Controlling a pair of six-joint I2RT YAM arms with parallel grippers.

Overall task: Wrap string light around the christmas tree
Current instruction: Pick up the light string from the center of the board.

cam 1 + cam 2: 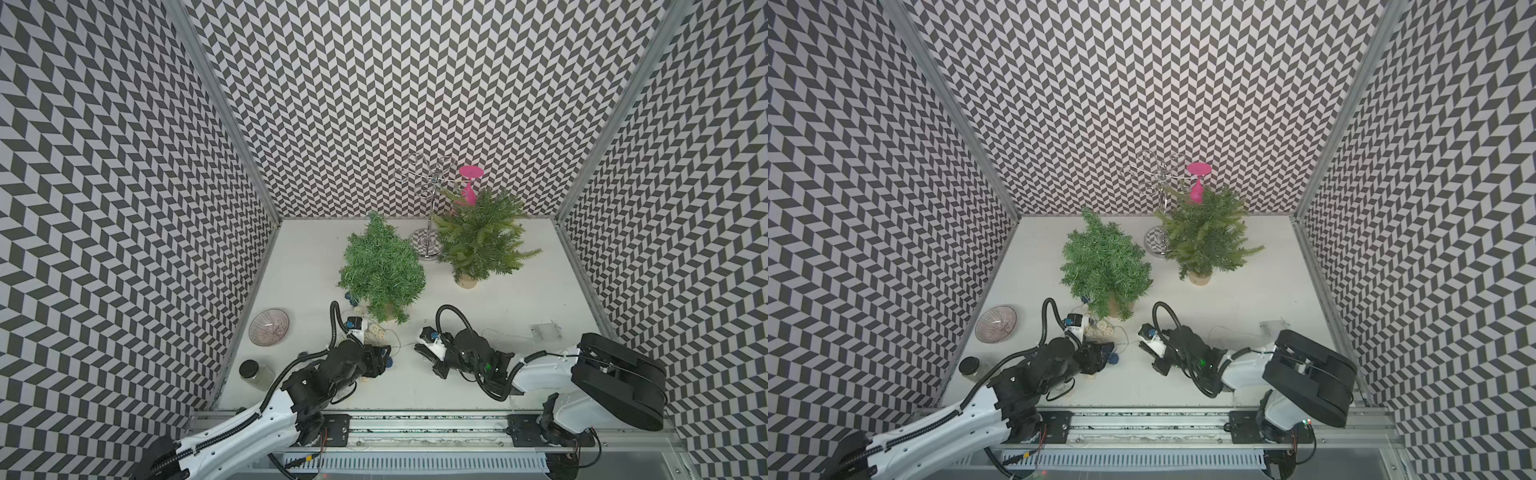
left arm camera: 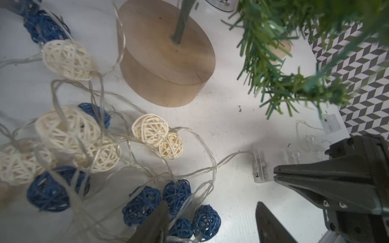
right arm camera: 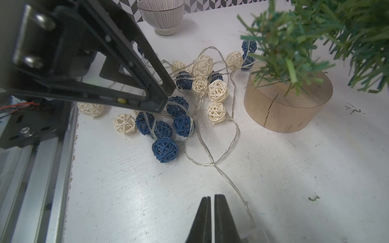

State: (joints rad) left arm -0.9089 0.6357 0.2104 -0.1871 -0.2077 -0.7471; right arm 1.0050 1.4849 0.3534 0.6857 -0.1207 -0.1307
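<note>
the string light (image 3: 217,91) lies in a loose heap of cream and blue wicker balls on the table (image 3: 273,168), just beside the wooden base (image 3: 288,105) of the nearer christmas tree (image 1: 382,266). none of it is on the branches, so the wrapping is not yet begun.

the left gripper (image 2: 211,207) hangs low over the near edge of the heap with its jaws spread. a couple of blue balls (image 2: 206,219) lie between them, which reads as lining up to take a ball or its wire.

the right gripper (image 3: 212,199) has its jaws pressed together on nothing. its tips are down near the table beside the clear battery box (image 2: 259,166) at the strand's end, probably to steady that end while the other arm lifts.

the box is cut off at the frame edge in the right wrist view, and whether the tips touch it is hard to tell. in both top views the arms cover much of the heap and the thin wire barely shows. low branches overlap the farthest balls.
</note>
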